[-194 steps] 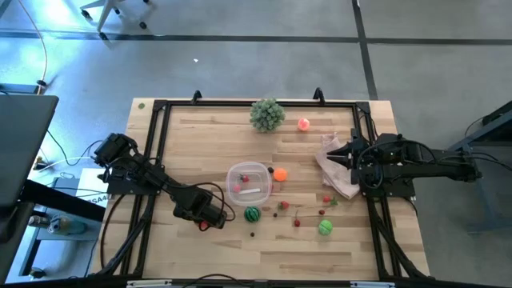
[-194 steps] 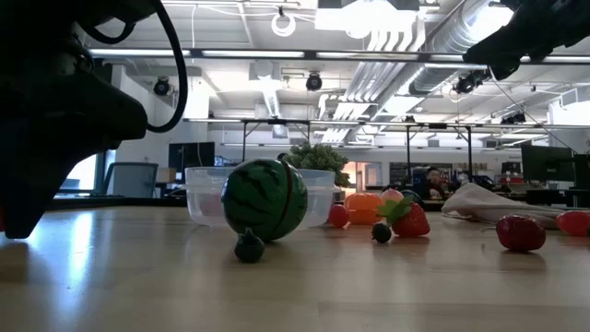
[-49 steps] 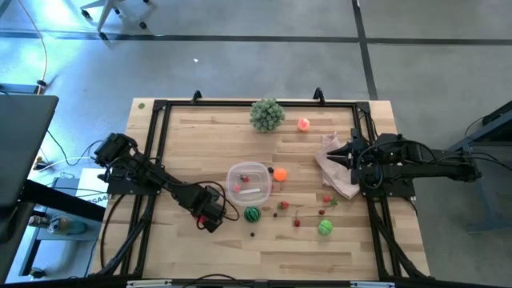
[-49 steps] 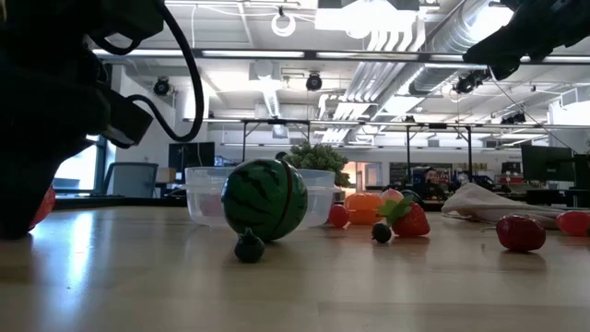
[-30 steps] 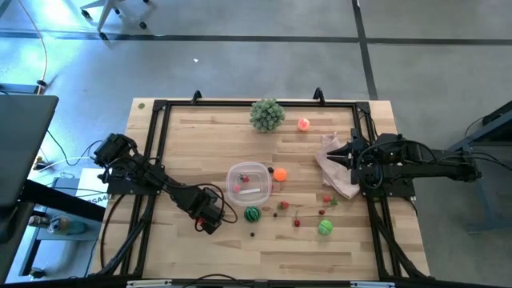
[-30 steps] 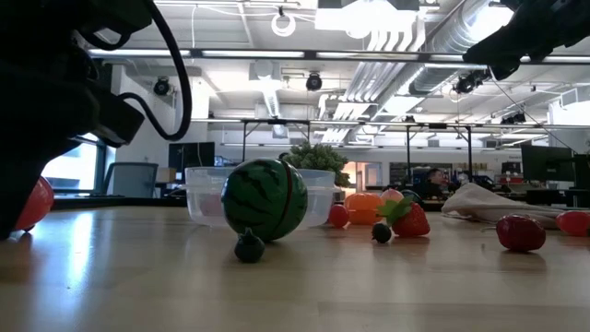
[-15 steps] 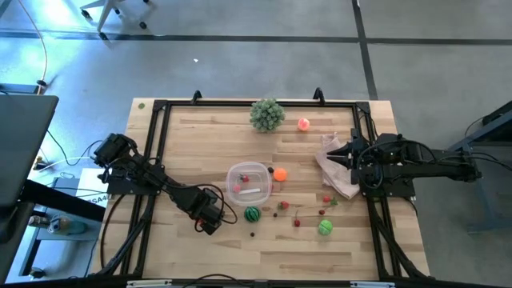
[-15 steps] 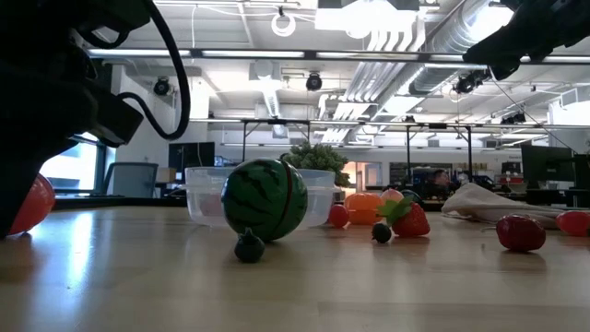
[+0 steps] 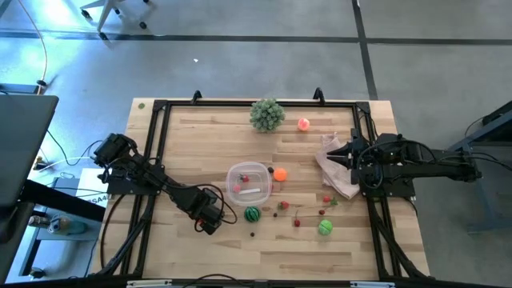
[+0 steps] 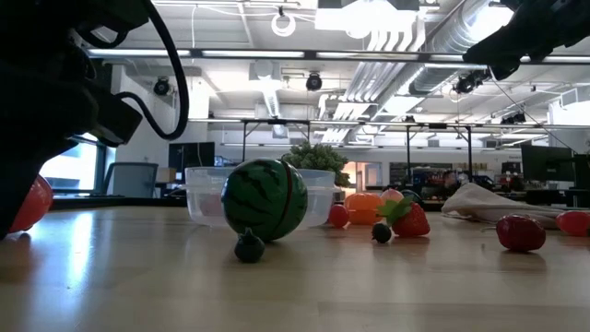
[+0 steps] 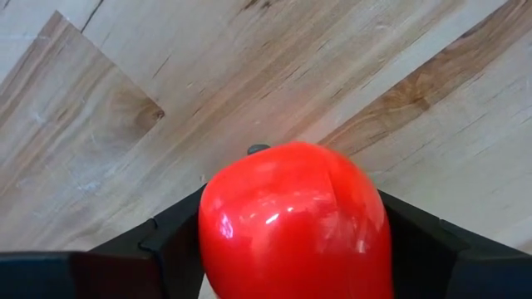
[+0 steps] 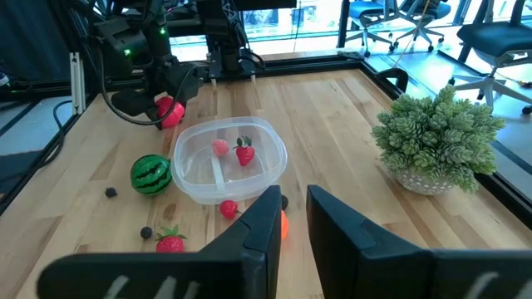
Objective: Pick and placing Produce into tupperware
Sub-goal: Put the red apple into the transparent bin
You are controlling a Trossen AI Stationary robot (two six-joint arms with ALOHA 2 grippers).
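Left gripper (image 11: 291, 249) clamps red apple (image 11: 295, 220), stem end facing table (image 11: 150, 75); right gripper (image 12: 287, 220) parked nearly closed, empty.

A bushy pale-green ball (image 9: 267, 114) sits near the far edge of the wooden table (image 9: 200, 144). A crumpled pinkish-beige cloth (image 9: 334, 170) lies by the table's right side. Beyond the table, office chairs (image 12: 490, 37) stand on the grey floor (image 9: 240, 72).
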